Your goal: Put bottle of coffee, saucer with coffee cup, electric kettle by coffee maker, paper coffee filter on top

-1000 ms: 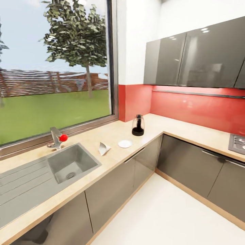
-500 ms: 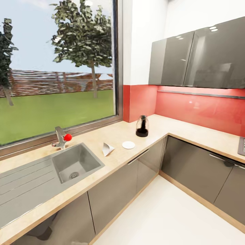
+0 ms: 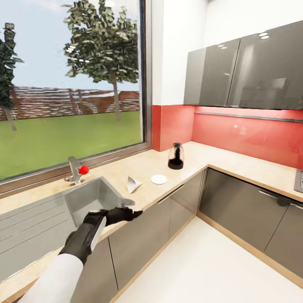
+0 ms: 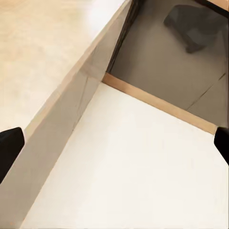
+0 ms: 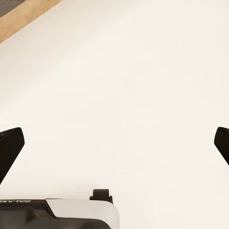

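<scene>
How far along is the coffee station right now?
Nothing looks assembled. The electric kettle, saucer and paper coffee filter sit apart on the kitchen countertop. The left gripper reaches over the counter edge, open and empty. All placements remain.

The left arm (image 3: 63, 269) is white-sleeved, with a black wrist and a black pincer (image 3: 128, 209).

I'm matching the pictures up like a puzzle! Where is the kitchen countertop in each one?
Head view: the kitchen countertop runs under the window and round the corner.
Left wrist view: its beige top lies beside the cabinets.
Right wrist view: looks at the white floor.
Shared landmark: the wooden plinth strip.
</scene>
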Controlling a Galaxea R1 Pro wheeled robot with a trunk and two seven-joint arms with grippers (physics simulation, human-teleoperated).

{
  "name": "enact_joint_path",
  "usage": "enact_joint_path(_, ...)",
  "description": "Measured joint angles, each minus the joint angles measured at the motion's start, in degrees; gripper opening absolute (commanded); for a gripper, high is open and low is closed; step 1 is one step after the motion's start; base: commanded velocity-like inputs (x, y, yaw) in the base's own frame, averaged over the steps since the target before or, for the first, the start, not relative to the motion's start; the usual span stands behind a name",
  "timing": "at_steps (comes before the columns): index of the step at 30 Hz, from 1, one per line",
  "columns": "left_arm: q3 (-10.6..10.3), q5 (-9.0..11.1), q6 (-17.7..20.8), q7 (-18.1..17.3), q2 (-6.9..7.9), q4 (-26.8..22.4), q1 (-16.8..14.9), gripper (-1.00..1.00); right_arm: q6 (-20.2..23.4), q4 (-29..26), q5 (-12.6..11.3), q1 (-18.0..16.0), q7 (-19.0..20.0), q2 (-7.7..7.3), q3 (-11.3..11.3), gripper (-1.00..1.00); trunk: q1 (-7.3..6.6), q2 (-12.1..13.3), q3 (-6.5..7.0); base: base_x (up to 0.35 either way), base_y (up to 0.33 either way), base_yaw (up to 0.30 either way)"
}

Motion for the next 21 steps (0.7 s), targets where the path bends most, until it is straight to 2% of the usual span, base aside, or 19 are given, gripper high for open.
enact_joint_path(4,0.19,-0.13,1.18,0.05,-0.01,1.08,-3.24,1.0,0.0,-0.03,0.0,0.0,0.01,-0.02,0.05,1.0,0.0,-0.01,0.0,0.0,0.0,0.0)
enact_joint_path(11,0.57,-0.5,1.2,0.65,0.14,1.23,-3.07,1.0,0.0,-0.03,0.0,0.0,0.0,-0.06,-0.01,1.0,0.0,-0.01,0.0,0.006,0.0,0.0)
enact_joint_path(21,0.61,-0.35,1.18,4.79,0.46,1.56,-2.86,1.0,0.0,-0.03,0.0,0.0,0.0,-0.06,-0.04,1.0,-0.03,-0.01,0.0,0.305,0.0,0.0)
